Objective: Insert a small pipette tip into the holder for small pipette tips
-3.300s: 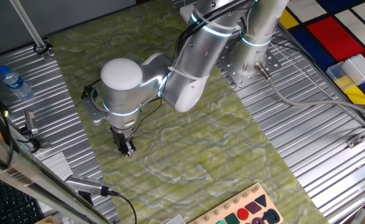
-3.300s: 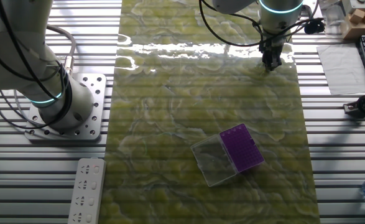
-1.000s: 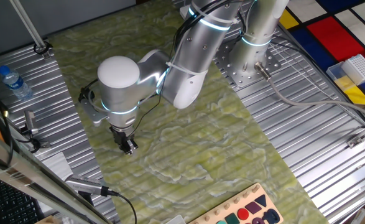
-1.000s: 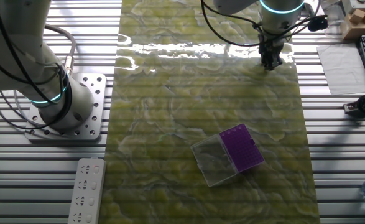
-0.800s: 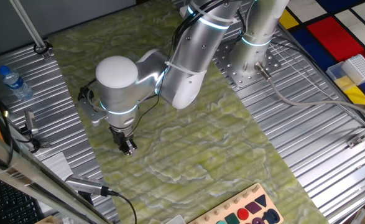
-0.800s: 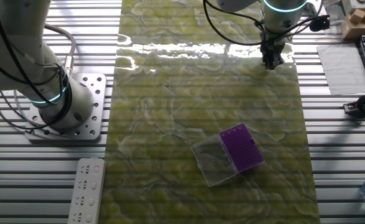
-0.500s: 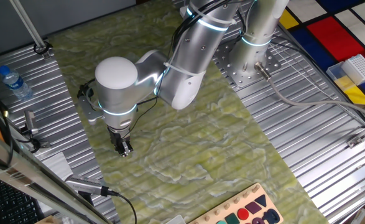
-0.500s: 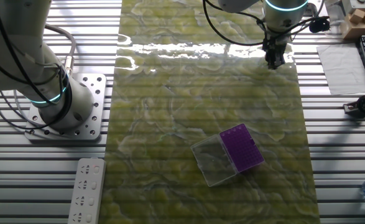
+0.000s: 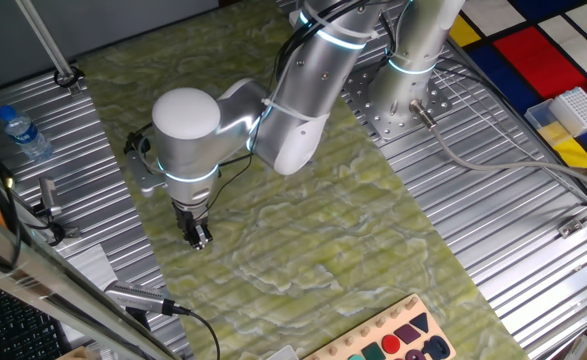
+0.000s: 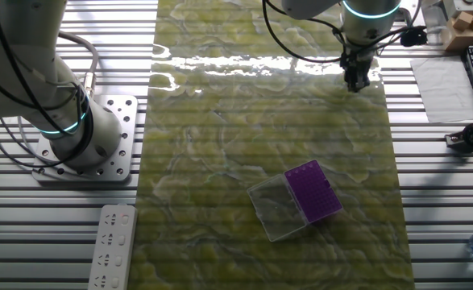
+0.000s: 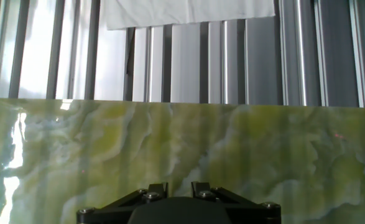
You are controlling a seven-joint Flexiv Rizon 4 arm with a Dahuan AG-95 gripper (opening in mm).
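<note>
Gripper [image 10: 355, 82]: points down close over the green marbled mat [image 10: 244, 137], near its edge at 1 o'clock in the other fixed view; whether the fingers are apart or together cannot be told.
Holder for small pipette tips [image 10: 313, 192]: purple gridded box on the mat at 5 o'clock, well apart from the gripper.
Clear cover [image 10: 275, 209]: lies flat, touching the holder's 8 o'clock side.
Pipette tip: none discernible.
</note>
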